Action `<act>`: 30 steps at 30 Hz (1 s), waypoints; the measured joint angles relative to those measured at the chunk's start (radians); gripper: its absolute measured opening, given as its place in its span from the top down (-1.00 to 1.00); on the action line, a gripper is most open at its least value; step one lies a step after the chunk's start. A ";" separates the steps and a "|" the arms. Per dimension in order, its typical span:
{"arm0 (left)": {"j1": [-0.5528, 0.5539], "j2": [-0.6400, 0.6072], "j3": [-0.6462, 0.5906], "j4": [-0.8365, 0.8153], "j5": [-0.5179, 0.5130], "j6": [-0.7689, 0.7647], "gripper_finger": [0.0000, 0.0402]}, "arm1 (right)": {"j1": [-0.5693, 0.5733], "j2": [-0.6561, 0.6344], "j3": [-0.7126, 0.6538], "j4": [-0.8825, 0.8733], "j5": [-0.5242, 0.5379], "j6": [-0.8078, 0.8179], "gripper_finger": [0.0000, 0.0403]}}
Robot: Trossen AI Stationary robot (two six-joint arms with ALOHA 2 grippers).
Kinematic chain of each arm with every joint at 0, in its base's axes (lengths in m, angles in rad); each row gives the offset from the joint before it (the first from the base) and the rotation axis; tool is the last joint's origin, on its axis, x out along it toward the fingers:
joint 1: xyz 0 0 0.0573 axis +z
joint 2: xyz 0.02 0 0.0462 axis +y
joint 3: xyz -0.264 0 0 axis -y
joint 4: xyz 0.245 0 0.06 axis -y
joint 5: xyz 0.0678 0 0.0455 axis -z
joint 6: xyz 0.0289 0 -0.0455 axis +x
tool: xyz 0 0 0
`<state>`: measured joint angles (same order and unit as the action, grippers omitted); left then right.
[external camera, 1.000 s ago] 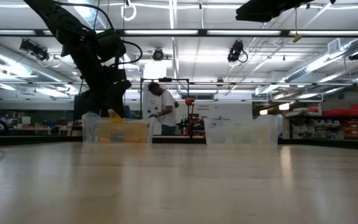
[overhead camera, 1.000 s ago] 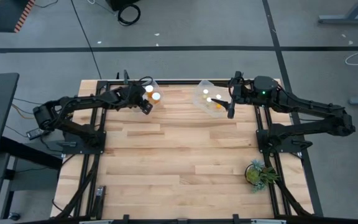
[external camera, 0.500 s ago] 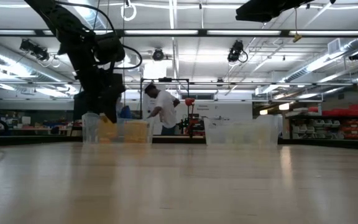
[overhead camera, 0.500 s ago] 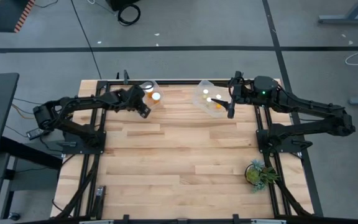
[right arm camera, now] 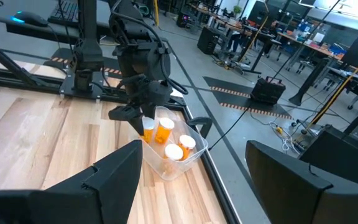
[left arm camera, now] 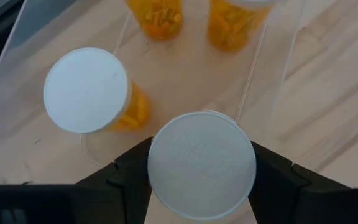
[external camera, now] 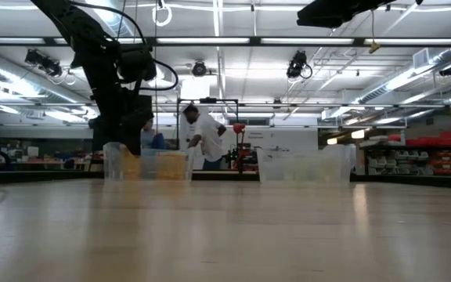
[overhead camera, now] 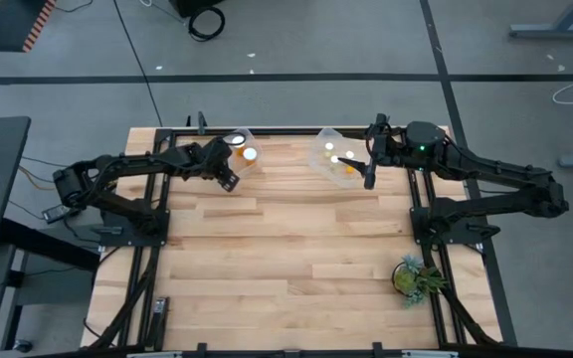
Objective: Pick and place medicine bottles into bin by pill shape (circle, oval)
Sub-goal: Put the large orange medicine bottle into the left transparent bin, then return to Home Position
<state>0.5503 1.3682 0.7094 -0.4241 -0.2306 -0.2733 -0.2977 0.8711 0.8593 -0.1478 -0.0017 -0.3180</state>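
Now left gripper (left arm camera: pixel 201 186) clamps a bottle (left arm camera: pixel 202 165) at the left bin (left arm camera: pixel 278 59) edge, probably for dropping in beside the others. Right gripper (overhead camera: pixel 368 177) waits spread by the right bin (overhead camera: pixel 324 149).

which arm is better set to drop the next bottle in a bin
Left. The left hand already grips a white-capped bottle at the edge of the left bin. The right hand waits open and empty beside the right bin.
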 joint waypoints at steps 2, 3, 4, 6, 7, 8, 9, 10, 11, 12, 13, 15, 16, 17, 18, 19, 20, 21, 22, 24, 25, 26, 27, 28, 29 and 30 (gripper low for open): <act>0.000 0.000 0.000 -0.002 0.000 0.006 -0.11 | 0.000 0.000 0.000 0.000 0.000 0.000 -0.46; 0.000 0.000 0.000 -0.002 0.000 0.007 -0.13 | 0.000 0.000 0.000 0.000 0.000 0.000 -0.46; 0.000 0.000 0.000 -0.002 0.000 0.008 -0.15 | 0.000 0.000 0.000 0.000 0.000 0.000 -0.46; -0.001 0.000 0.000 -0.002 0.000 0.008 -0.20 | 0.000 0.000 0.000 0.000 0.000 0.000 -0.46; 0.000 0.000 0.000 -0.002 0.000 0.008 -0.22 | 0.000 0.000 0.000 0.000 0.000 0.000 -0.46; 0.000 0.000 0.000 -0.002 0.000 0.008 -0.25 | 0.000 0.000 0.000 0.000 0.000 0.000 -0.46; 0.000 0.000 0.000 -0.002 0.000 0.008 -0.27 | 0.000 0.000 0.000 0.000 0.000 0.000 -0.46; 0.000 0.000 0.000 -0.002 0.000 0.008 -0.29 | 0.000 0.000 0.000 0.000 0.000 0.000 -0.46; 0.000 0.000 0.000 -0.002 0.000 0.008 -0.30 | 0.000 0.000 0.000 0.000 0.000 0.000 -0.46; 0.000 0.000 0.000 -0.001 0.000 0.008 -0.32 | 0.000 0.000 0.000 0.000 0.000 0.000 -0.46; 0.000 0.000 0.000 -0.002 0.000 0.008 -0.33 | 0.000 0.000 0.000 0.000 0.000 0.000 -0.46; 0.000 0.000 0.000 -0.001 0.000 0.008 -0.34 | 0.000 0.000 0.000 0.000 0.000 0.000 -0.46; 0.000 0.000 0.000 -0.001 0.000 0.008 -0.34 | 0.000 0.000 0.000 0.000 0.000 0.000 -0.46; 0.000 0.000 0.000 -0.001 0.000 0.008 -0.34 | 0.000 0.000 0.000 0.000 0.000 0.000 -0.46; 0.000 0.000 0.000 -0.001 0.000 0.008 -0.34 | 0.000 0.000 0.000 0.000 0.000 0.000 -0.46; 0.000 0.000 0.000 -0.001 0.000 0.008 -0.34 | 0.000 0.000 0.000 0.000 0.000 0.000 -0.46; 0.000 0.000 0.000 -0.001 0.000 0.007 -0.34 | 0.000 0.000 0.000 0.000 0.000 0.000 -0.46; 0.000 0.000 0.000 -0.001 0.000 0.007 -0.34 | 0.000 0.000 0.000 0.000 0.000 0.000 -0.46; 0.000 0.000 0.000 -0.001 0.000 0.007 -0.34 | 0.000 0.000 0.000 0.000 0.000 0.000 -0.46; 0.000 0.000 0.001 -0.002 0.000 0.008 -0.35 | 0.000 0.000 0.000 -0.001 0.000 0.000 -0.46; 0.000 0.000 0.007 -0.009 0.000 0.013 -0.34 | 0.000 0.000 0.000 -0.002 0.000 0.000 -0.46; -0.001 0.000 0.018 -0.019 0.000 0.021 -0.34 | 0.000 0.000 0.000 -0.004 0.000 0.000 -0.46; -0.003 -0.001 0.028 -0.022 0.000 0.025 -0.35 | 0.000 0.000 0.000 -0.006 0.000 0.000 -0.46; -0.006 -0.001 0.038 -0.022 -0.001 0.028 -0.35 | 0.000 0.000 0.000 -0.008 0.000 0.000 -0.46; -0.011 -0.002 0.046 -0.021 -0.001 0.030 -0.35 | 0.000 0.000 0.000 -0.009 0.000 0.000 -0.46; -0.014 -0.002 0.053 -0.022 -0.001 0.031 -0.34 | 0.000 0.000 0.000 -0.010 0.000 0.000 -0.46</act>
<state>0.5361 1.3663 0.7626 -0.4457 -0.2317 -0.2424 -0.2977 0.8711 0.8593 -0.1577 -0.0017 -0.3180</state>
